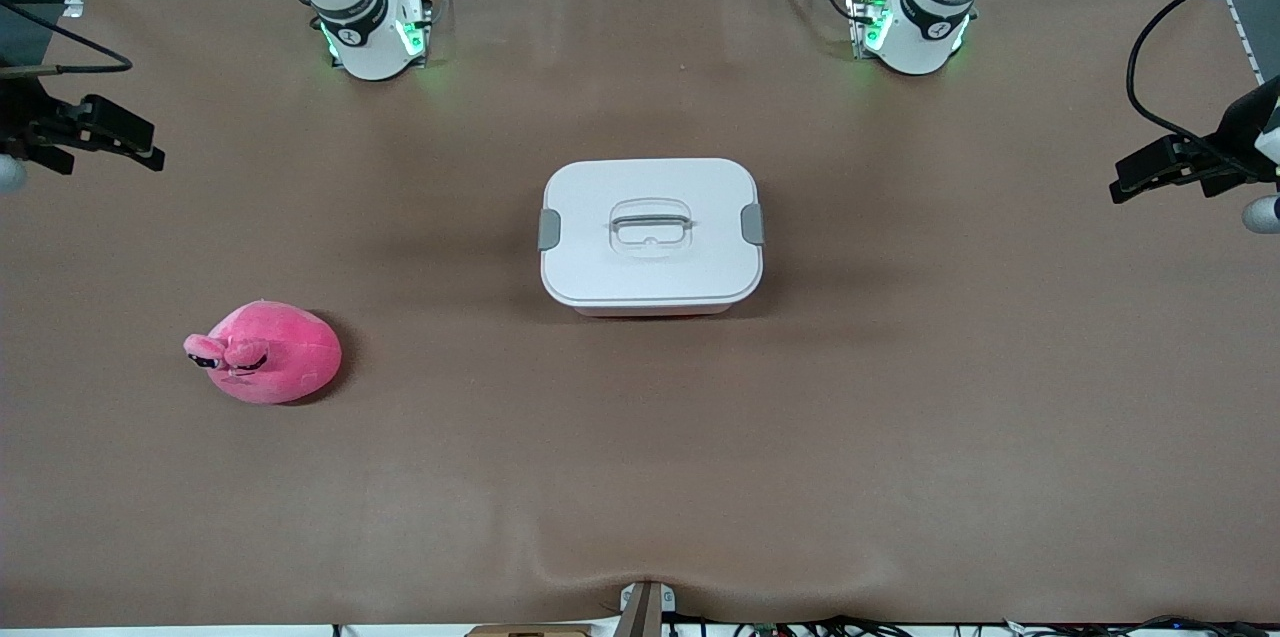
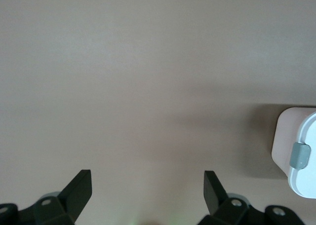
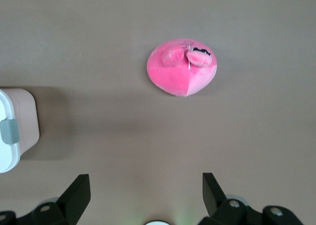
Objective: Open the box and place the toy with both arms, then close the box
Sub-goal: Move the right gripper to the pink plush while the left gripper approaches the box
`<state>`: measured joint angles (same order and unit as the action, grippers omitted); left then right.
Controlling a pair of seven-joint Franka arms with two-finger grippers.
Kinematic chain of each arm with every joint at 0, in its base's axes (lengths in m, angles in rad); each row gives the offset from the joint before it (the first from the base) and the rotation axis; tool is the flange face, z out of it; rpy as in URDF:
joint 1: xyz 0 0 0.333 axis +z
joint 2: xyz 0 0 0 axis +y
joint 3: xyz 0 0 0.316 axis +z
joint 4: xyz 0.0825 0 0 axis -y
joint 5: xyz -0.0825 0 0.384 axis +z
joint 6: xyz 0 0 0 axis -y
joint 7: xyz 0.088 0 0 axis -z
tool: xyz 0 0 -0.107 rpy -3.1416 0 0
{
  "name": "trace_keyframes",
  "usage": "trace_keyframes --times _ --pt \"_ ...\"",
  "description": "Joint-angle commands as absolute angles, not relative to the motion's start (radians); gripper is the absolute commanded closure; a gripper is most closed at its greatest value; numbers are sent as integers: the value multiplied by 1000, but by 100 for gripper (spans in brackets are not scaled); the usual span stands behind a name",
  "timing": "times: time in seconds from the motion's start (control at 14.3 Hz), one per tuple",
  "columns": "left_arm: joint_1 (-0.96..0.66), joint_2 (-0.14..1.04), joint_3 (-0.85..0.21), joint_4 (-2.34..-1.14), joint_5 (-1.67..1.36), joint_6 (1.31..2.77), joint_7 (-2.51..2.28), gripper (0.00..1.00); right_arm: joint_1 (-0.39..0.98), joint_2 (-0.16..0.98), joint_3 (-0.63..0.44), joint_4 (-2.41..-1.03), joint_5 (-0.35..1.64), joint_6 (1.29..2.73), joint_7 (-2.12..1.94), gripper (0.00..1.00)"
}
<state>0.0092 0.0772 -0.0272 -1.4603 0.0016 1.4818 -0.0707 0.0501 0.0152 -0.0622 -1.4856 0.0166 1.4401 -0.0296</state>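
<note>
On the brown worktop (image 1: pixel 640 477) I see the latched box (image 1: pixel 651 235) centred, toy (image 1: pixel 266 353) apart, left tool (image 2: pixel 147 190) and right tool (image 3: pixel 146 193) both spread, parked clear at the ends.

Bare table (image 1: pixel 900 437) around closed box (image 1: pixel 650 232); toy (image 1: pixel 265 352) well apart, unobstructed.

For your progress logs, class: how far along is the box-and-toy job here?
Nothing is done: the box is lidded, the toy on the table nearer the camera. Left gripper and right gripper hang open, empty. Opening, placing and closing remain.
</note>
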Motion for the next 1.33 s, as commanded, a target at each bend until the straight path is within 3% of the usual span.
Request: trace_keyframes --times 0.0,0.49,0.63,0.84,1.26 --pt "11 87 -32 -1436 6 1482 -67 0 46 5 -67 -1518 17 1513 -21 0" --pt "12 123 -31 -1416 8 1493 -52 0 49 18 -66 -1574 29 1664 -21 0" --pt "23 158 -23 -1410 12 1494 -51 0 40 23 -67 -1600 29 1645 -29 0" --pt "34 184 -15 -1405 14 1560 -60 0 31 26 -67 -1649 34 1652 -32 0" --pt "17 213 -18 -1407 0 1632 -205 0 51 64 -66 -1715 57 1807 -34 0"
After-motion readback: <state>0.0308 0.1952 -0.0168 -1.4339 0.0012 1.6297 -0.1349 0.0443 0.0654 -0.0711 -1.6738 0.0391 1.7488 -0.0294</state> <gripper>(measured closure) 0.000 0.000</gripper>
